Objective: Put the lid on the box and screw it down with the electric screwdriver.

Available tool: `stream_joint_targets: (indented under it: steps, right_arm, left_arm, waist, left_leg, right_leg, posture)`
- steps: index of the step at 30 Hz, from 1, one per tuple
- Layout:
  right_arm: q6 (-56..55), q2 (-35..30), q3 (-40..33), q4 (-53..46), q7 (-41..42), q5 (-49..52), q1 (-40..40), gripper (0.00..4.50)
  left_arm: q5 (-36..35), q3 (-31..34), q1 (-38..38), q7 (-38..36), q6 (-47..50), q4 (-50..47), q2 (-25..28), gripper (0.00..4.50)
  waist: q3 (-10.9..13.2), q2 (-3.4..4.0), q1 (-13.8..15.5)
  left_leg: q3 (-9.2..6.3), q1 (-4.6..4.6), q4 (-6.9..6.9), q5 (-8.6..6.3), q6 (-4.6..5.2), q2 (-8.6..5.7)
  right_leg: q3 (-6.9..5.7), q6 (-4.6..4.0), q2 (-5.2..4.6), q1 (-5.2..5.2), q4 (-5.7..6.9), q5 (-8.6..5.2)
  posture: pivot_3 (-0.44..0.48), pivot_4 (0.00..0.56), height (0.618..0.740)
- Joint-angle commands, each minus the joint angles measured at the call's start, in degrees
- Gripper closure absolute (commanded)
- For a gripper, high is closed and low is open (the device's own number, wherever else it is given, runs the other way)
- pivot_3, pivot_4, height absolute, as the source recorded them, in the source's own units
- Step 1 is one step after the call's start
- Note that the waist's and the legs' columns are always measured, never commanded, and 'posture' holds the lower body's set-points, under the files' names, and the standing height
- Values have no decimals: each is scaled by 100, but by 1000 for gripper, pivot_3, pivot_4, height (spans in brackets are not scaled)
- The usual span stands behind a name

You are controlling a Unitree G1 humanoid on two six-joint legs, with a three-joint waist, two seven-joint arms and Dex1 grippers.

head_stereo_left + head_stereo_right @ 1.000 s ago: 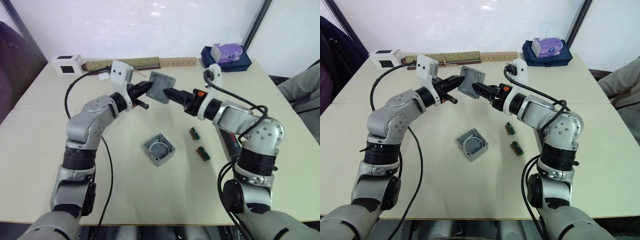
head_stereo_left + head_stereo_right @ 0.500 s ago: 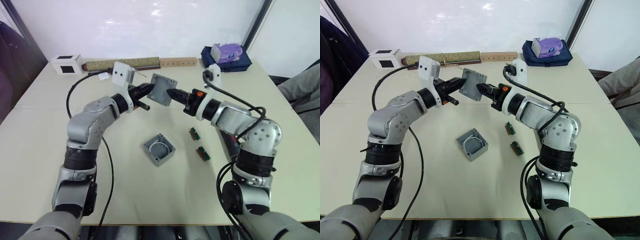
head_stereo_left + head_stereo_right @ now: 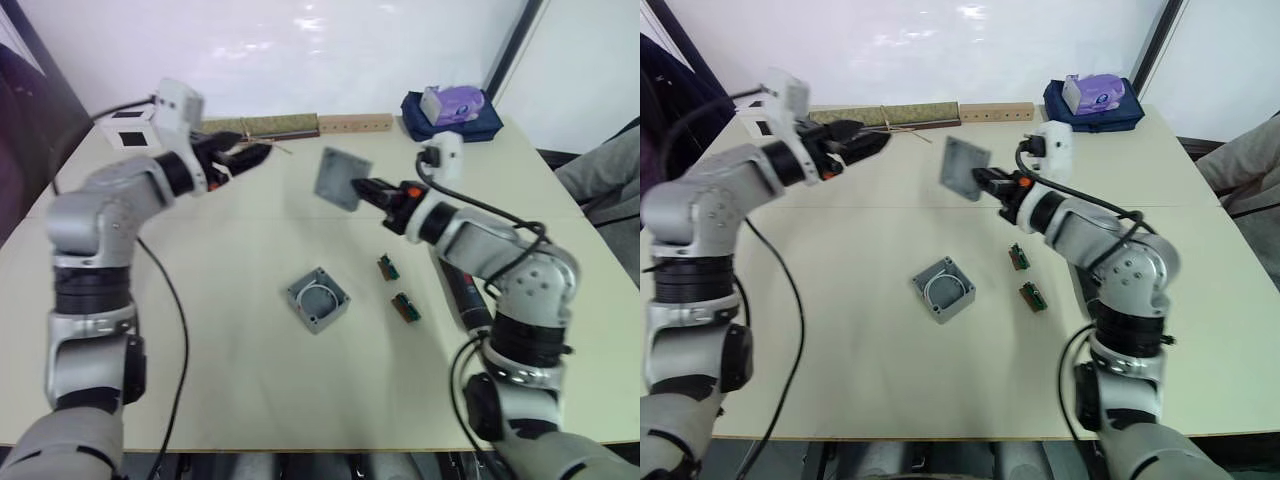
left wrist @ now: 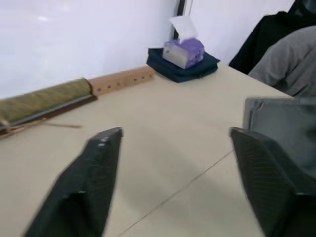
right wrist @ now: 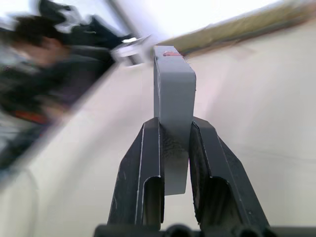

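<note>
Left eye view, right tool [image 3: 358, 187]: I see its two fingers pinching the lid [image 3: 342, 178] by one edge, held up in the air above the table [image 3: 250, 370].
Left eye view, left tool [image 3: 248, 152]: I read it as spread, holding nothing, raised over the far left of the table, well apart from the lid.
Left eye view, box [image 3: 318, 298]: open side up on the table, white wire loop inside, below the lid.
Left eye view, electric screwdriver [image 3: 466, 296]: lying on the table beside my right arm.
Left eye view, green circuit strips [image 3: 398, 288]: two, between box and screwdriver.
Left wrist view, fingers [image 4: 91, 185]: wide apart, bare table between them.
Right wrist view, fingers [image 5: 140, 173]: pressed on both faces of the lid, which stands edge-on.
</note>
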Motion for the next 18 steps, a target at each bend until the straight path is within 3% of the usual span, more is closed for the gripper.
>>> stream_joint_targets:
  steps: [1,3,6,11,18]
  right_arm:
    - [-953,-564,890,-809,552,-1004,273,4377]
    - [-1196,-676,1052,-837,679,-1262,376,4377]
    - [-2285,-1877,2511,-1613,417,-3605,1384,4377]
    - [-3748,-2558,3690,-1726,176,-6112,2233,4377]
    - [-4857,-2434,3891,-1366,409,-7613,2484,4377]
  left_arm:
    - [-160,-126,54,-192,105,-185,-136,2627]
    - [-137,-128,68,-209,127,-203,-159,3381]
    - [-140,-467,345,-311,166,-419,-366,4464]
    - [93,-910,493,-662,-70,-402,-411,4464]
    - [570,-1704,521,-1422,-511,-337,-207,4464]
  waist:
    - [1,-4,-5]
    - [1,-5,-9]
    - [1,-2,-3]
    - [1,-7,-15]
    - [1,-8,-2]
  left_leg:
    - [0,-2,4,0,0,-1]
    - [-1,-5,11,0,0,-1]
    - [-3,-4,13,0,-1,2]
    - [-4,-12,11,4,-6,-5]
    - [-2,17,12,10,-17,-1]
  right_leg:
    - [0,1,0,1,0,0]
    - [-1,2,2,0,3,1]
    - [0,1,7,-2,12,1]
    - [-1,-2,5,-6,1,-3]
    - [1,-2,20,9,16,-1]
  posture:
    - [0,150,740]
    - [0,150,740]
    - [0,150,740]
    - [0,150,740]
    - [0,150,740]
